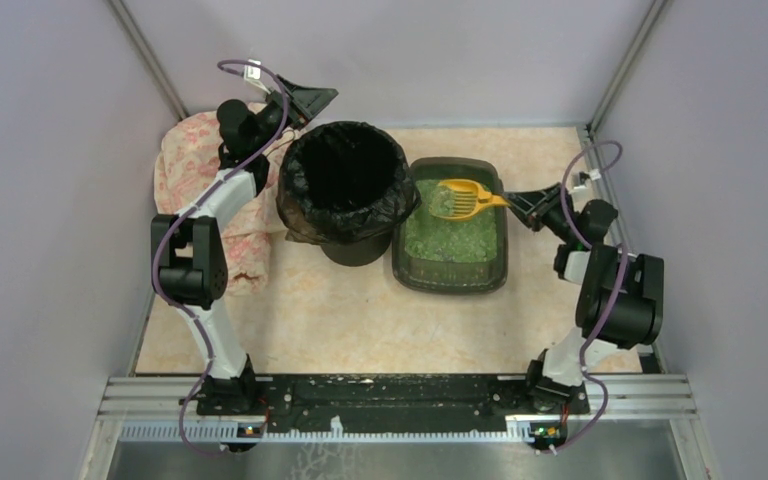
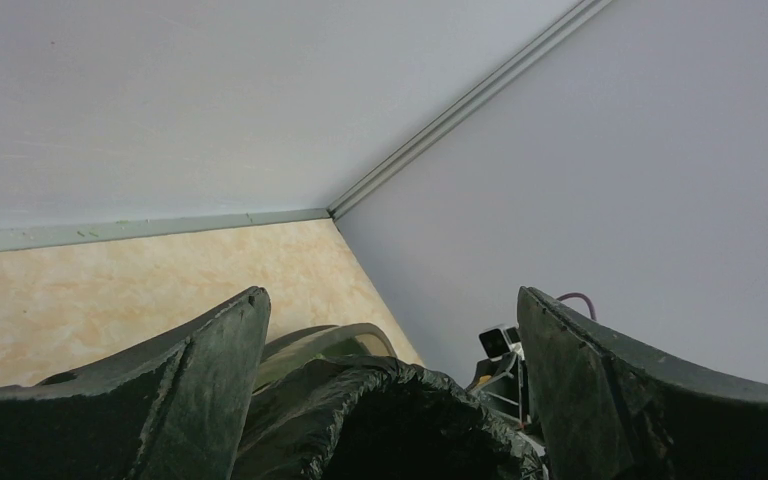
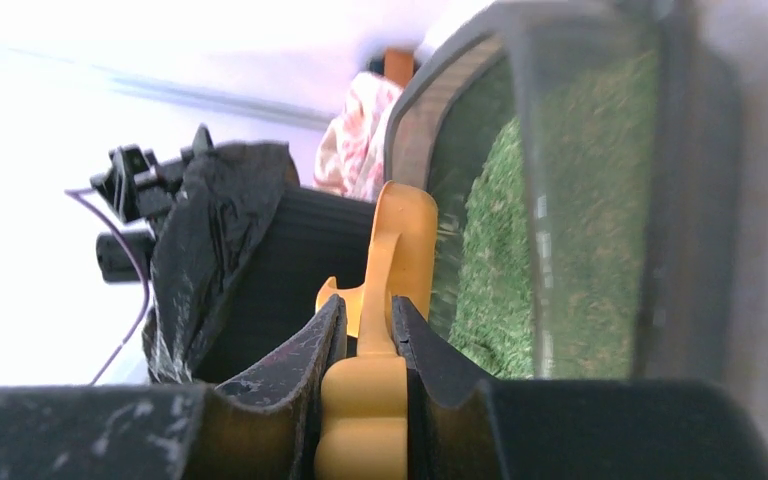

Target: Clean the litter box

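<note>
right claw (image 3: pixel 367 310) grips scoop (image 1: pixel 460 198) (above litter box (image 1: pixel 450 285)) | bin (image 1: pixel 305 215) just beside | left claw (image 2: pixel 390 295) agape

This is a robotics lab test cell rather than a home. Plain pale partition walls (image 1: pixel 50 150) enclose three sides, joined at the corners by aluminium posts (image 1: pixel 150 60). A left arm (image 1: pixel 195 260) and a right arm (image 1: pixel 615 290) are bolted to a black mounting rail (image 1: pixel 390 395) at the near edge of a table (image 1: pixel 360 320) with a beige marbled top. The only domestic things on it are a litter box (image 1: pixel 450 282), a black-bagged bin (image 1: pixel 305 215), a yellow slotted scoop (image 1: pixel 460 198) and a patterned cloth (image 1: pixel 185 160).
</note>
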Motion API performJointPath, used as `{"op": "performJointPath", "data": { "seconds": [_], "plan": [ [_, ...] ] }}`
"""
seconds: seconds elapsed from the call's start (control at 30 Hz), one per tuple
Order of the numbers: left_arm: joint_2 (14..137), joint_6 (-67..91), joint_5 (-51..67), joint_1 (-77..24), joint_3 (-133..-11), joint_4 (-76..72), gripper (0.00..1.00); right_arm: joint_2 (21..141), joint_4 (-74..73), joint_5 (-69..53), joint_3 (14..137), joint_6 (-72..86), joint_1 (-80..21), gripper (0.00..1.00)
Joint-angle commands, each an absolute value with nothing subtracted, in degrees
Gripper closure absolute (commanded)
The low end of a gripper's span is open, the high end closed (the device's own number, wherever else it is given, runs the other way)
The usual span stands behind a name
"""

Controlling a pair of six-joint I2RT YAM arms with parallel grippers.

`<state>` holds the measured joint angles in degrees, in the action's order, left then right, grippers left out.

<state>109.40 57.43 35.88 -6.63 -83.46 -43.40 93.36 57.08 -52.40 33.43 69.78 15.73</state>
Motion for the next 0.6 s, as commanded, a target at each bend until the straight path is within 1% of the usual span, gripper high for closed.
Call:
{"op": "performJointPath", "data": {
  "seconds": [0.0, 0.1, 0.17, 0.23, 0.3, 0.37, 0.43, 0.57],
  "plan": [
    [109.20, 56.78, 36.65, -6.50, -85.23, -44.69, 0.01, 91.10, 63.95, -50.99, 33.33, 72.18, 22.14, 1.00],
    [109.40, 57.38, 36.50, -6.50, -84.75, -45.28, 0.01, 92.38, 65.57, -52.22, 33.22, 73.60, 19.72, 1.00],
    [109.83, 57.79, 36.54, -6.59, -84.93, -45.75, 0.01, 92.25, 63.52, -53.54, 33.44, 70.71, 16.47, 1.00],
    [110.07, 57.92, 36.54, -6.59, -85.56, -45.79, 0.01, 91.21, 61.22, -52.19, 32.37, 69.22, 17.39, 1.00],
    [109.96, 57.44, 36.60, -6.59, -86.00, -45.38, 0.01, 91.11, 63.95, -50.81, 30.95, 71.03, 19.62, 1.00],
    [109.91, 57.14, 36.65, -6.59, -86.01, -44.82, 0.01, 92.24, 66.37, -51.27, 31.29, 73.18, 19.02, 1.00],
    [110.26, 57.70, 36.59, -6.59, -85.81, -45.29, 0.01, 93.18, 65.80, -53.21, 32.83, 72.47, 17.39, 1.00],
    [110.06, 57.40, 36.49, -6.59, -85.84, -45.16, 0.01, 92.73, 64.47, -51.45, 32.44, 71.80, 19.91, 1.00]
  ]
}}
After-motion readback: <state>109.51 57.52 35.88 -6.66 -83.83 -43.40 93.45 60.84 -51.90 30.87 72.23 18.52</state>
